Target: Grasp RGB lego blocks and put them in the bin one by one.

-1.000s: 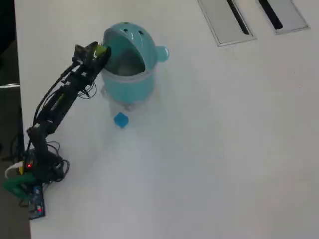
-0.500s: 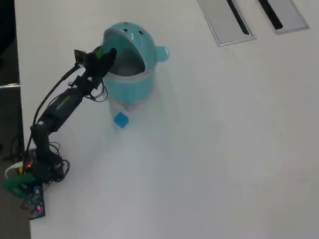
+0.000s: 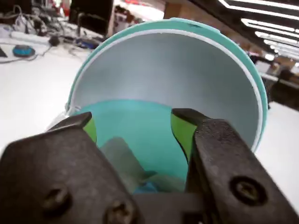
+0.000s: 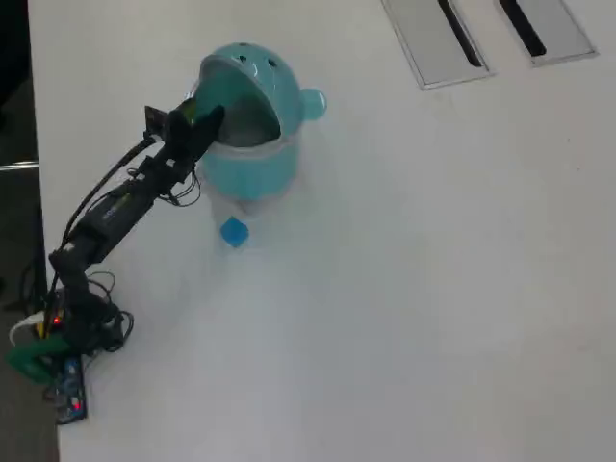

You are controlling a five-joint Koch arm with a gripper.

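Observation:
The teal bin [image 4: 258, 159] stands at the upper left of the table, its domed lid swung back. A small blue lego block [image 4: 233, 232] lies on the table just in front of it. My gripper [image 4: 205, 119] is at the left edge of the bin's mouth. In the wrist view the gripper [image 3: 133, 116] is open, with green pads [image 3: 181, 133] on both jaws and nothing between them. Past the jaws I look straight into the bin [image 3: 168, 70]. A small blue patch [image 3: 147, 187] shows low between the jaws; what it is cannot be told.
Two flat grey slotted panels [image 4: 438, 43] [image 4: 539, 27] are set into the table at the top right. The arm's base and cables [image 4: 58, 337] sit at the table's left edge.
The gripper stayed at the bin's mouth and barely moved. The yellow-green patch at its tip still shows from above.

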